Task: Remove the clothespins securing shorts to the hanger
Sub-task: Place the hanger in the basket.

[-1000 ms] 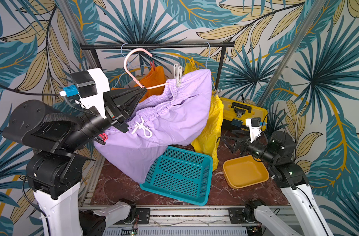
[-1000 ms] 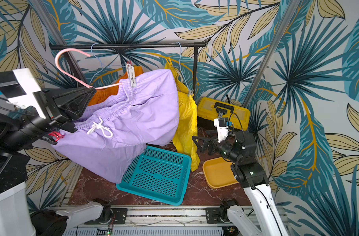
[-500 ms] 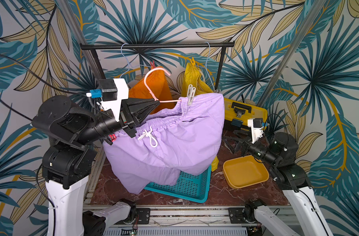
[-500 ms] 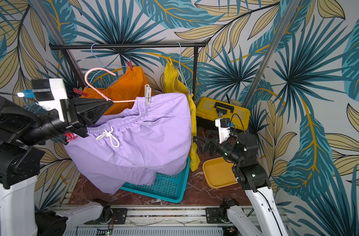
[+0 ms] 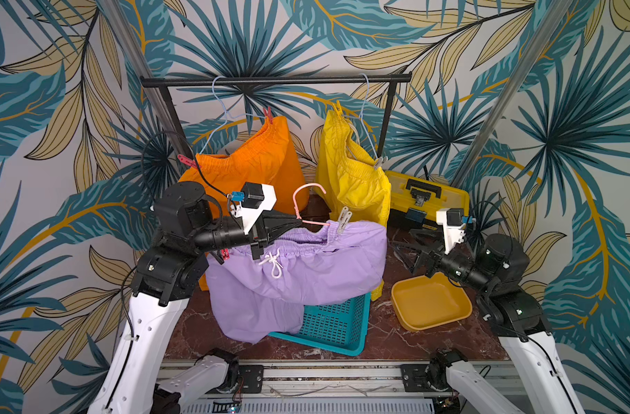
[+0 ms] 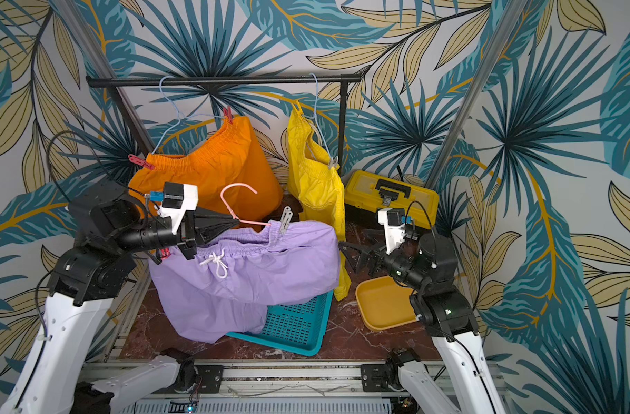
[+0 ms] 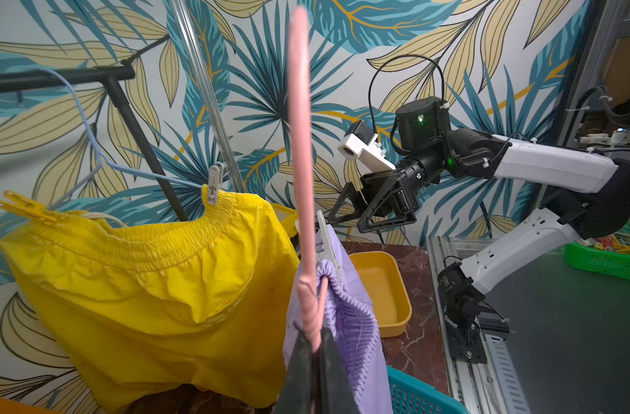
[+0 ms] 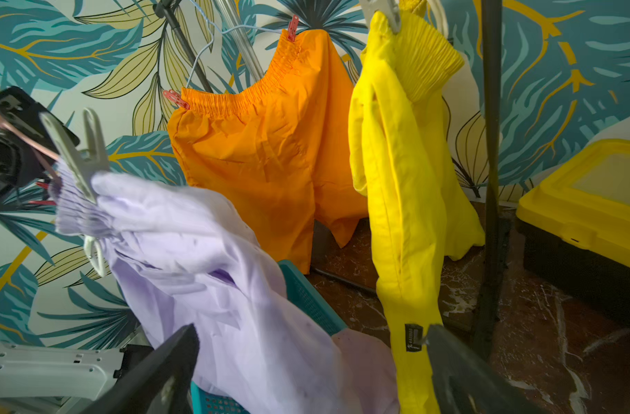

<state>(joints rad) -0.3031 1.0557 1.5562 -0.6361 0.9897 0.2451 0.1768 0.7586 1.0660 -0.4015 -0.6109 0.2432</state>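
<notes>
The left gripper [image 5: 296, 219] is closed tight on the pink hanger [image 5: 308, 185]. In the left wrist view its dark jaws pinch the twisted neck of the wire, and the hook rises straight beyond them. We see the hanger off the black rail [image 5: 270, 80], held in the air in front of the orange shorts [image 5: 249, 168].

The lilac shorts [image 5: 306, 276] hang from this hanger. Their waistband runs from under the left gripper toward the robot's right side, and their lower part drapes over the teal basket [image 5: 328, 322]. A pale grey clothespin [image 5: 344, 219] clamps the waistband to the hanger wire just beside the tip of the left gripper, on the side toward the right arm, and it stands tilted. A red clothespin [image 5: 224, 253] shows under the body of the left gripper, at the other end of the waistband. It is partly hidden, so we cannot tell what it clamps.

The right gripper [image 5: 405, 247] has its jaws wide apart and holds nothing. It points toward the lilac shorts, lower than the pale grey clothespin and clearly apart from it, near the yellow tray [image 5: 432, 306] but higher than it. In the right wrist view, lilac fabric lies between the open jaws and this clothespin.

The yellow shorts [image 5: 353, 182] hang from the rail beside the orange shorts, well apart from both grippers.
</notes>
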